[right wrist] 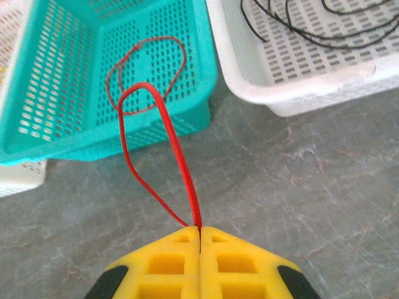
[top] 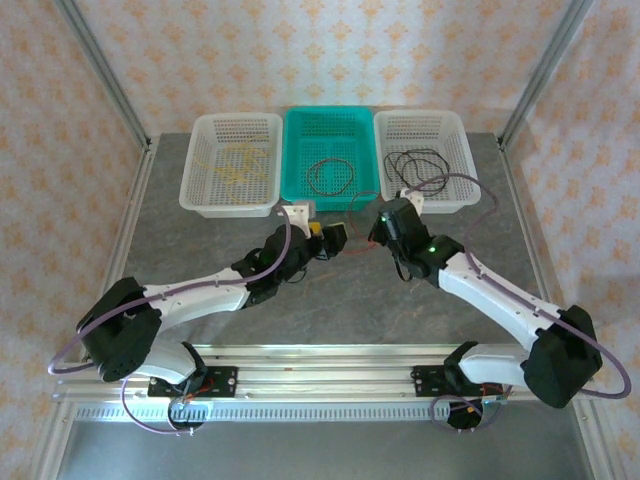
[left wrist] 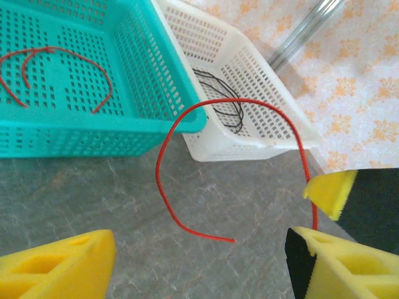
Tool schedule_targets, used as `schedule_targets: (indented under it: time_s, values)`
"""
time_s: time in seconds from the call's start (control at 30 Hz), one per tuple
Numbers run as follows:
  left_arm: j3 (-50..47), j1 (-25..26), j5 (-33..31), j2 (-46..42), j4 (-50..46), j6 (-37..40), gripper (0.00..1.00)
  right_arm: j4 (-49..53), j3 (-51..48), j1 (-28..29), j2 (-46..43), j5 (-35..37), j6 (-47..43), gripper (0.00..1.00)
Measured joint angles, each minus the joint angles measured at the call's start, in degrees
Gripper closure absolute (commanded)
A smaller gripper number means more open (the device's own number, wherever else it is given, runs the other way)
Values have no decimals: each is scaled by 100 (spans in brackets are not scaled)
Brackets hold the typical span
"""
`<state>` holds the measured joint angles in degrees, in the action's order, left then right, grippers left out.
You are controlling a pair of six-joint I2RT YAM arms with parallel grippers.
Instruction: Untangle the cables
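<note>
The surface (top: 340,300) looks like matt grey marbled stone; the teal basket (right wrist: 209,68) and the right white basket (right wrist: 299,99) are glossy plastic; the red cable (right wrist: 181,162) is smooth-coated; the right claw (right wrist: 199,233) is matt yellow plastic.

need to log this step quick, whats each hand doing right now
left hand: open, gripping nothing
right hand: closed on the red cable
</note>
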<state>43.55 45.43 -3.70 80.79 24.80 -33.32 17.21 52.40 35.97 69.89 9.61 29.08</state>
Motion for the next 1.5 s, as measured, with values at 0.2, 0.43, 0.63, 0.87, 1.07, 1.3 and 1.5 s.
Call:
schedule_targets:
  time_s: [0.2,0.43,0.63,0.87,1.07,1.3,1.5]
  values:
    - [210,-332,0,-85,-225,223,26,44,431,0,2,120,-48,100]
    - [531,-656,4,-138,-431,455,24,61,1034,-31,177,223,-109,100]
    - [881,-887,33,-138,-564,640,19,59,1600,-208,581,243,-236,100]
    - [1493,-1209,120,57,-673,831,14,39,2306,-501,1196,125,-369,100]
    - [2063,-1488,328,562,-776,955,5,39,3045,-688,1915,-26,-535,100]
    - [2623,-1871,590,1106,-881,1010,1,37,4087,-721,3005,-157,-734,100]
    - [2876,-2133,776,1366,-922,1001,1,46,5086,-732,4063,-404,-782,100]
